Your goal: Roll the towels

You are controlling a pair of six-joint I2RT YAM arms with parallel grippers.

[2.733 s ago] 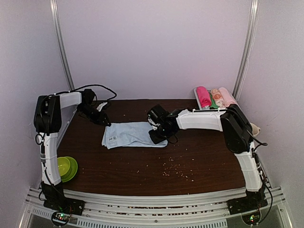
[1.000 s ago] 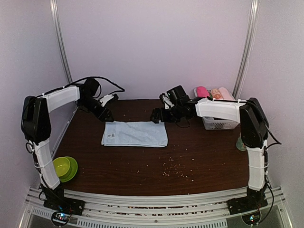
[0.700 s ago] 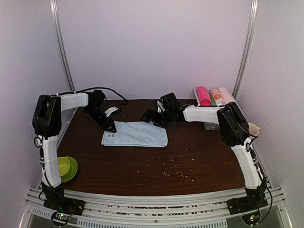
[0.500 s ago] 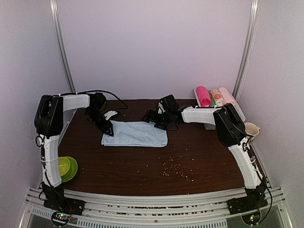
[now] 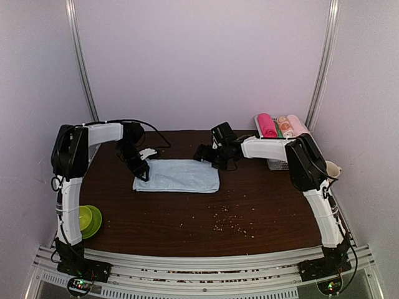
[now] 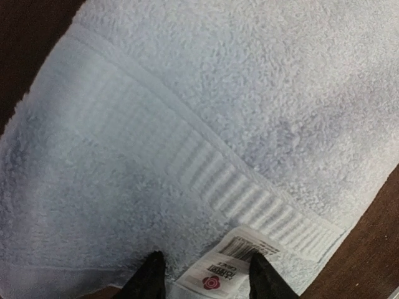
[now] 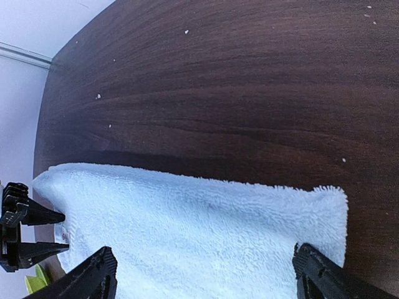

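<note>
Pale blue towel (image 5: 177,175): folded flat, unrolled, white tag (image 6: 227,265) at one corner, on surface (image 5: 187,218) well left of white basket (image 5: 280,165). Magenta towel (image 5: 267,126): rolled, lying in basket.

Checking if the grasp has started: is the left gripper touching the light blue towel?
Cannot tell. Left wrist view: the left gripper overlaps the light blue towel at its edge, but neither contact nor a gap shows plainly.

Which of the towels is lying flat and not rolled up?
The pale blue towel, spread flat on the table. The magenta towel and the smaller rolls beside it at the far right are rolled up.
</note>
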